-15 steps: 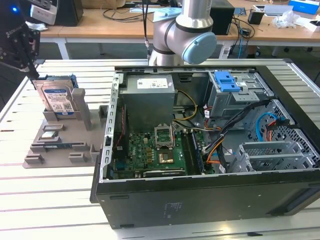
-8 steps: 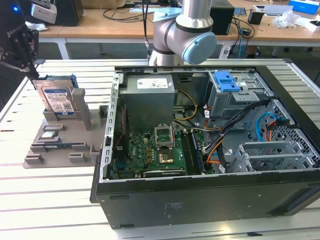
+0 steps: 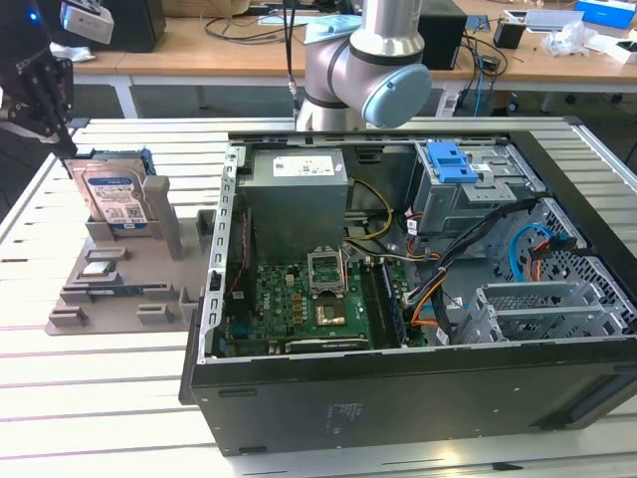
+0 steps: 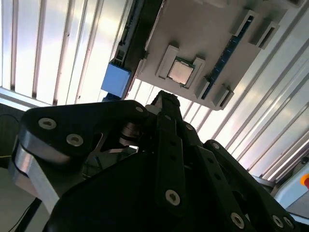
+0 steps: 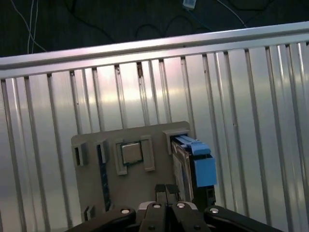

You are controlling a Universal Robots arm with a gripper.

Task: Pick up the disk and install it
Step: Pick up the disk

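Note:
The disk point(image 3: 115, 198) stands upright on its edge in a slot of a grey parts holder point(image 3: 119, 289) at the exterior view's left, its white and blue label facing the camera. My gripper point(image 3: 66, 156) hangs just above the disk's upper corner on the exterior view's left, with its fingers shut together and nothing between them. In the first wrist view the closed fingertips point(image 5: 166, 189) sit over the holder point(image 5: 96, 193), beside the disk point(image 5: 182, 170) and its blue rail point(image 5: 202, 164). The second wrist view has the gripper point(image 4: 164, 99) near the blue rail point(image 4: 116, 79).
An open computer case point(image 3: 398, 383) lies on the slatted table point(image 3: 100, 398), with a motherboard point(image 3: 299, 309), a grey power supply point(image 3: 299, 199) and a drive cage with a blue latch point(image 3: 450, 159). A processor chip point(image 5: 131, 153) sits in the holder. The arm's base point(image 3: 363, 70) stands behind the case.

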